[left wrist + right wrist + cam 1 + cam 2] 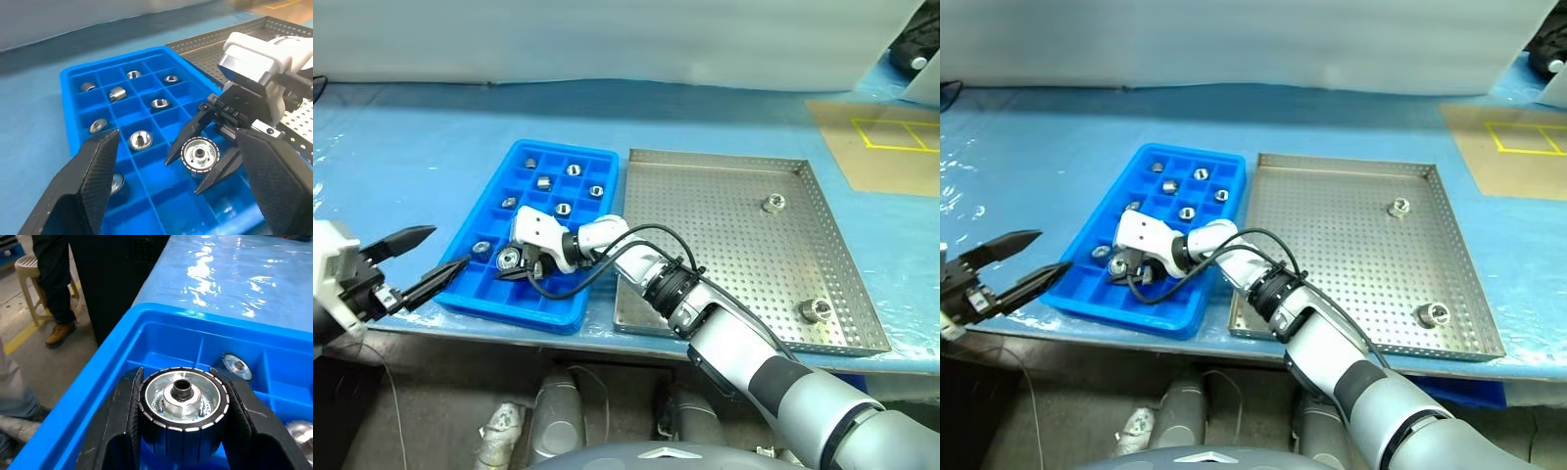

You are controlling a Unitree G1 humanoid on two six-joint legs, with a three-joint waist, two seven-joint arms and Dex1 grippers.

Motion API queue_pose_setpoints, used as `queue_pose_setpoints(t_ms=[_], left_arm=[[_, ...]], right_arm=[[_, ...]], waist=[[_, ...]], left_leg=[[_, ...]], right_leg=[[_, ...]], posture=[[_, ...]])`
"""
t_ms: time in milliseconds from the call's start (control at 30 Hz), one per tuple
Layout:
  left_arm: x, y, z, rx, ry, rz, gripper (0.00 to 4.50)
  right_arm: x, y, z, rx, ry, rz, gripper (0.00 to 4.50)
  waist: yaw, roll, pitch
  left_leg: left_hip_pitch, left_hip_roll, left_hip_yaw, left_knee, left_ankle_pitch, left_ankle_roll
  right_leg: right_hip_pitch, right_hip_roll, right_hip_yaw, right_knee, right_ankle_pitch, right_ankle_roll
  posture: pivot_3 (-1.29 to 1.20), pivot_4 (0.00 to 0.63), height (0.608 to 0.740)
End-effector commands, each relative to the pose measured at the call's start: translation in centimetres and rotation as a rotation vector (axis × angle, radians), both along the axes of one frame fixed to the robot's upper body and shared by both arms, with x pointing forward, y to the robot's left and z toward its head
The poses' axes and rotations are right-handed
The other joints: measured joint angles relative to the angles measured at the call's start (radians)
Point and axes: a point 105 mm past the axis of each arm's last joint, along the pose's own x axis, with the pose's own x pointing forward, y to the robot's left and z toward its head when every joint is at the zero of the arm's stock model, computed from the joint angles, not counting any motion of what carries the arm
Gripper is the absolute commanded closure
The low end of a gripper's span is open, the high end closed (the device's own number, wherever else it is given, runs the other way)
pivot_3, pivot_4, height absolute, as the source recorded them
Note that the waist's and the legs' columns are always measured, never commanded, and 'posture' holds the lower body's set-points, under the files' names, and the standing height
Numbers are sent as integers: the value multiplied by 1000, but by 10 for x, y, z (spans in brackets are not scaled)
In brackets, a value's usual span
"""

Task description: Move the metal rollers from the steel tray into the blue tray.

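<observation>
**Roller held over the blue tray, release still to come**

The right gripper (514, 262) is closed on one roller (198, 154), gripped by its sides, just above the near cells of the blue tray (480, 211). Several cells already hold rollers, and two rollers remain in the steel tray (724, 162), one (772, 203) near the far side and one (816, 310) near the front. The left gripper (423, 259) stands wide open and empty, beside the tray's near left corner.

Risk, in my judgement: if it is released over a cell wall, the roller could tip, or roll into an occupied cell. The tray sits close to the counter edge, so it could bounce off.
</observation>
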Motion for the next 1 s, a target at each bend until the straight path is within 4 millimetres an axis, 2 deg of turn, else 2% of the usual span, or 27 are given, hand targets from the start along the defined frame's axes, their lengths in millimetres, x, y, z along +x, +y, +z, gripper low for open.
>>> queue_pose_setpoints(t_ms=[33,100,167,433,633,1000], left_arm=[[-12,-1,13,15,-56,40,481],[-18,-5,11,10,-54,52,481],[-22,-10,9,4,-50,55,481],[-22,-18,4,-18,-38,48,481],[-13,-22,2,-22,-29,5,481],[-4,-23,1,-14,-17,-45,481]], right_arm=[[-123,91,58,250,46,380,2825],[-137,96,58,257,35,416,2825],[-140,100,57,257,35,411,2825],[-114,102,46,230,13,302,2825],[-102,101,50,242,1,262,2825],[-100,96,46,226,-14,280,2825]], waist=[[20,3,2],[40,5,3],[57,6,3],[117,8,4],[125,10,5],[116,7,3]], left_leg=[[0,0,-1,0,0,0],[0,0,-2,-1,0,0],[0,0,-3,-1,0,0],[5,-3,-4,-5,-1,0],[9,-4,-5,-7,-1,0],[7,-5,-4,-7,-1,0]], right_leg=[[0,0,0,0,0,0],[0,0,0,0,-1,1],[0,0,0,0,-1,1],[0,0,4,0,-1,2],[-1,1,6,0,-1,2],[-2,2,10,0,-1,2]], posture=[[526,150,740],[548,150,740],[559,150,740],[535,150,740],[490,150,740],[451,150,740]])
